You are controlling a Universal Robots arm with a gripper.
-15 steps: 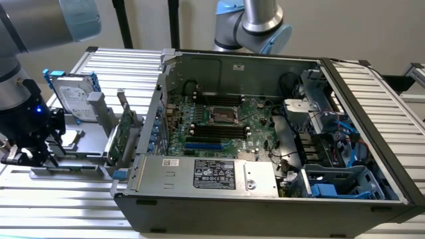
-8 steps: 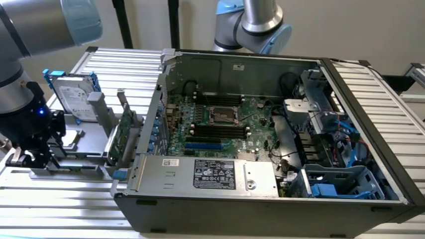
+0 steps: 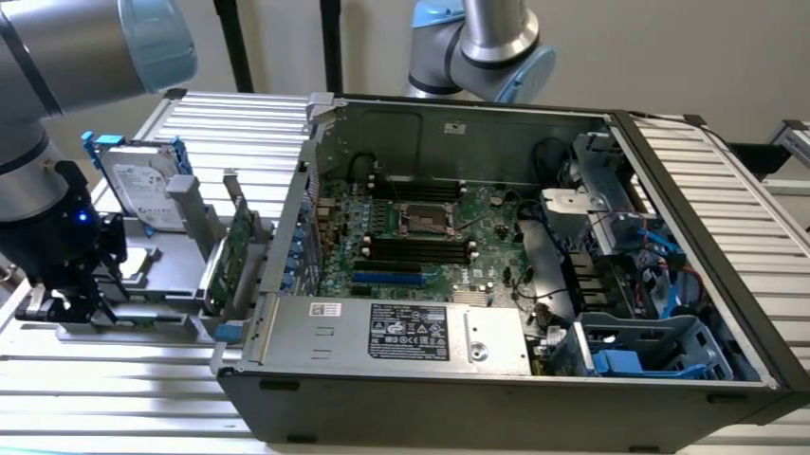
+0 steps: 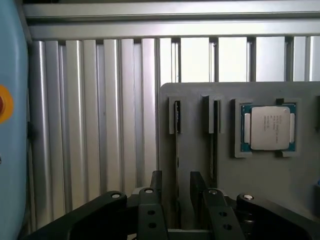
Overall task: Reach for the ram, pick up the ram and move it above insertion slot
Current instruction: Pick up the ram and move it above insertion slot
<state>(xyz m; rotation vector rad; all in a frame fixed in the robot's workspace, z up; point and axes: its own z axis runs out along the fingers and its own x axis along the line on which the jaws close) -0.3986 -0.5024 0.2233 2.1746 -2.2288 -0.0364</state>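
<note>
Gripper: seen from the wrist, the gripper [image 4: 176,177] has its two black fingers [image 4: 156,182] spread, one on each side of a narrow slot in the grey tray [image 4: 260,180], with a gap between them
Ram: the ram [image 4: 176,117] stands on edge in that slot as a thin dark strip, and its line runs in between the fingers; whether they touch it cannot be told
From the wrist: a CPU chip [image 4: 270,127] lies in a square pocket of the tray, just beside a second slot [image 4: 215,117] that holds another dark strip
From outside: the open computer case [image 3: 708,218] lies on the ribbed table [image 3: 127,379]; the black insertion slots [image 3: 418,249] on its motherboard [image 3: 494,213] are well apart from the gripper [image 3: 57,299], which sits low at the exterior view's left, near an upright hard drive [image 3: 139,185] and expansion card [image 3: 234,256]
Hidden: in the exterior view the fingers show below the dark wrist, but the ram is hard to make out
Hard to make out: a light-blue surface with an orange spot [image 4: 10,150], cut by the frame
</note>
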